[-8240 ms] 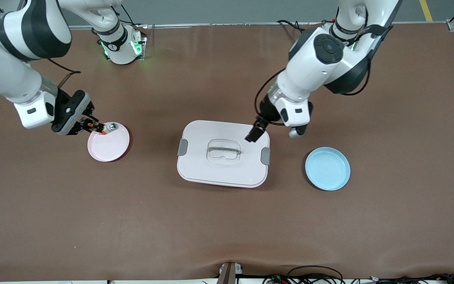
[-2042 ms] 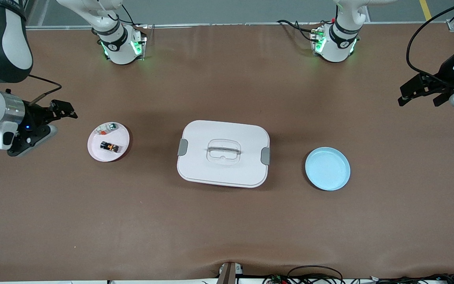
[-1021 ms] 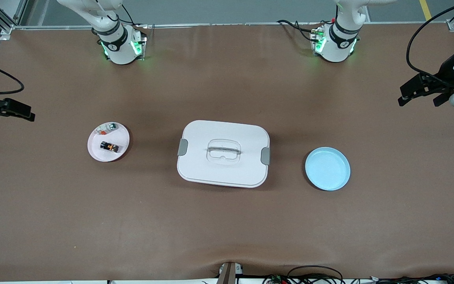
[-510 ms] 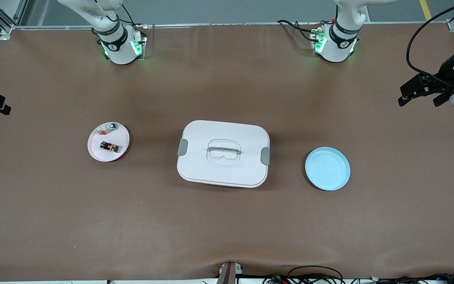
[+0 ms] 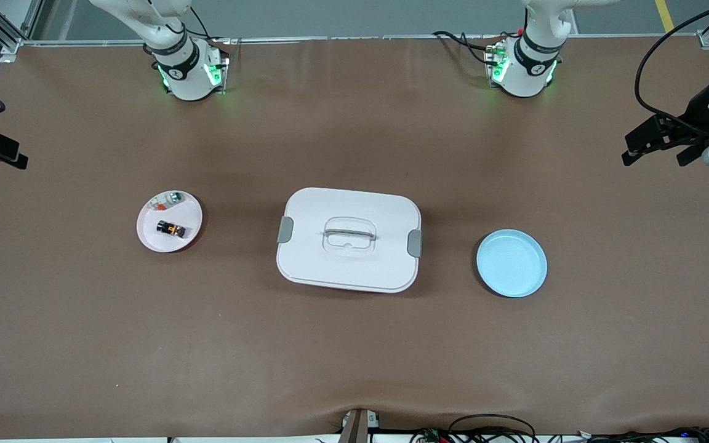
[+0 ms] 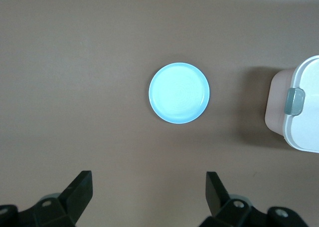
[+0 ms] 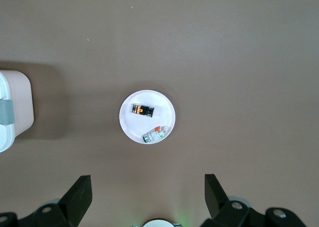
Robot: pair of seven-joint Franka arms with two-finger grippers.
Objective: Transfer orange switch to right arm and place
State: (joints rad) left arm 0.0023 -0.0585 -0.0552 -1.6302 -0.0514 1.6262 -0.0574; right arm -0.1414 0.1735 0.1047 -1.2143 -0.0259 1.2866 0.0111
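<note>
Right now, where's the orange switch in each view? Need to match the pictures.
Front view: orange switch on the pink plate, toward the right arm's end, nearer the camera than the whitish part.
Right wrist view: switch on the same plate, mid-picture.
Left wrist view: not in it; only the blue plate and box.
Shared landmark: the white box.
</note>
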